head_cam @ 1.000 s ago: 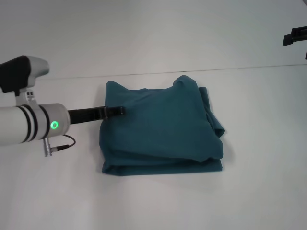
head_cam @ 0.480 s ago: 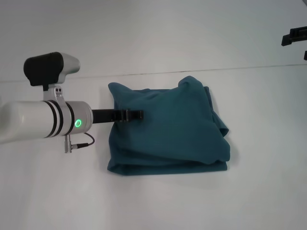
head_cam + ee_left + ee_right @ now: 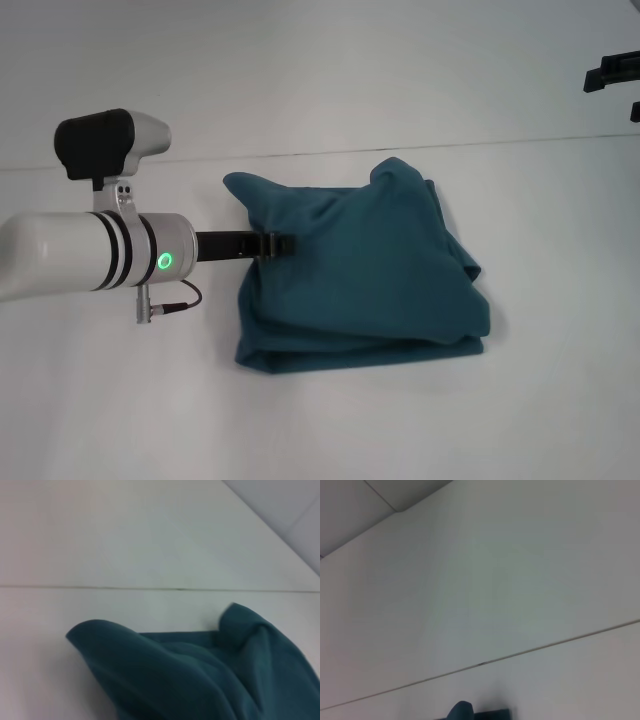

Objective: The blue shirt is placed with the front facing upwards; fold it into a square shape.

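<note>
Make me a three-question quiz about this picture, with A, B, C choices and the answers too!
1. Where is the left gripper?
A. At the blue shirt's left side
B. Under the table
C. High above the shirt

2. What colour is the shirt?
A. Red
B. Teal-blue
C. Yellow

3. How does the shirt lie?
A. Spread flat, sleeves out
B. Hanging up
C. Folded into a rough bundle

Answers: 1 A, its black tip lies against the cloth there. 2 B, the cloth is teal-blue throughout. 3 C, layered edges show along its near side.
</note>
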`<state>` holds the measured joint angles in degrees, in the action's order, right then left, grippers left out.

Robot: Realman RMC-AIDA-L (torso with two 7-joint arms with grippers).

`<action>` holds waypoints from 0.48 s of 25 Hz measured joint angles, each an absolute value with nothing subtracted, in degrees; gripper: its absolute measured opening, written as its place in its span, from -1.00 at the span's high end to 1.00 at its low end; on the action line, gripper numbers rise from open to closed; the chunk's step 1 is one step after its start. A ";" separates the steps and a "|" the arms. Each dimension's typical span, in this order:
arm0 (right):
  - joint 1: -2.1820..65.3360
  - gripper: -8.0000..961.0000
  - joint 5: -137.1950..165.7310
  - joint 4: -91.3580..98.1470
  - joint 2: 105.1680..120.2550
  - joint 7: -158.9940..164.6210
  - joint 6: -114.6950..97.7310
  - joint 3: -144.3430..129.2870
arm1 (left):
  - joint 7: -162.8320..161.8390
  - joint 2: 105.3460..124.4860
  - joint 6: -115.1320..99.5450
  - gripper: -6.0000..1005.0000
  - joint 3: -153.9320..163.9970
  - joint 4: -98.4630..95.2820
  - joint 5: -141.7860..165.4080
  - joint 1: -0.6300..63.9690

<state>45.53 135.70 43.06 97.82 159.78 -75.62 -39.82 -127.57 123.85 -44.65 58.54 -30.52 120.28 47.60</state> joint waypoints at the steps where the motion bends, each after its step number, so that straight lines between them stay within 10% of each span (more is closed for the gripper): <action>1: 45.53 -0.93 135.70 43.07 97.82 159.78 -75.63 -39.81 | -127.56 123.85 -45.79 0.45 58.54 -30.86 120.23 47.48; 12: 45.38 -0.93 135.63 43.07 98.29 159.76 -75.83 -39.81 | -130.88 123.62 -62.56 0.76 57.61 -38.35 120.61 42.04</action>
<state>45.38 135.63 43.07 98.29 159.76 -75.83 -39.81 -130.88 123.62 -62.56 57.61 -38.35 120.61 42.04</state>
